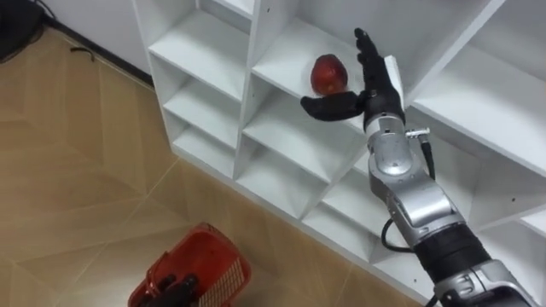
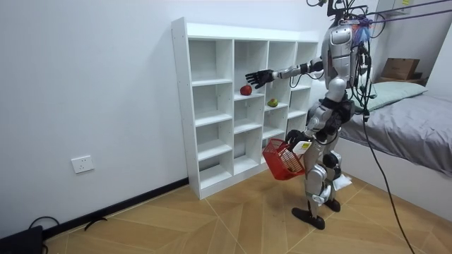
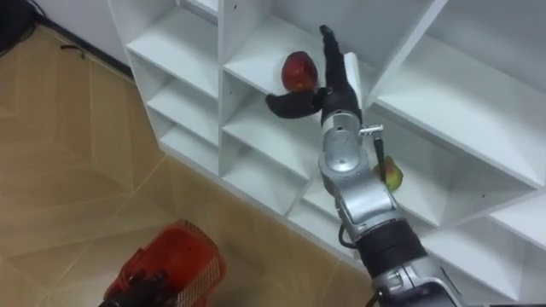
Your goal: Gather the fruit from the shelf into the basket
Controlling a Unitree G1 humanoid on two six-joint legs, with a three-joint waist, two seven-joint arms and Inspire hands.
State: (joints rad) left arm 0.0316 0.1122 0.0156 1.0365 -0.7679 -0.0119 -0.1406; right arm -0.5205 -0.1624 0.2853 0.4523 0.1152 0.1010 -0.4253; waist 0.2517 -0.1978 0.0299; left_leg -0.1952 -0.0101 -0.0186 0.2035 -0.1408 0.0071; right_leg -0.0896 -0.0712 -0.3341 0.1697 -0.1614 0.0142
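a: what's closest to the robot?

b: low down, the left hand [image 1: 177, 288]. its dark fingers are curled round the top of a red basket [image 1: 205, 264], which hangs over the wood floor [image 1: 77, 170].

a: anything in the basket?

b: can't tell through the mesh.

a: and the other arm?

b: it's stretched out straight from the shoulder toward the white shelf unit [image 1: 213, 55]. the right hand [image 1: 375, 85] is up at one of the upper compartments. its fingers are straight and spread, with the thumb held out to the side.

a: where's the fruit?

b: a red apple [image 1: 328, 75] sits on the shelf board in that compartment. the fingers stand just beside it and the thumb reaches across below it. whether anything touches it, i can't tell. nothing is closed round it.

a: just the one?

b: no, a yellow-green fruit [image 3: 391, 176] with a red blush lies in a neighbouring compartment, partly behind the forearm.

a: and where does the robot stand?

b: upright on the floor facing the shelves, which stand against a white wall [image 2: 106, 85]. a bed [image 2: 417, 120] is behind it.
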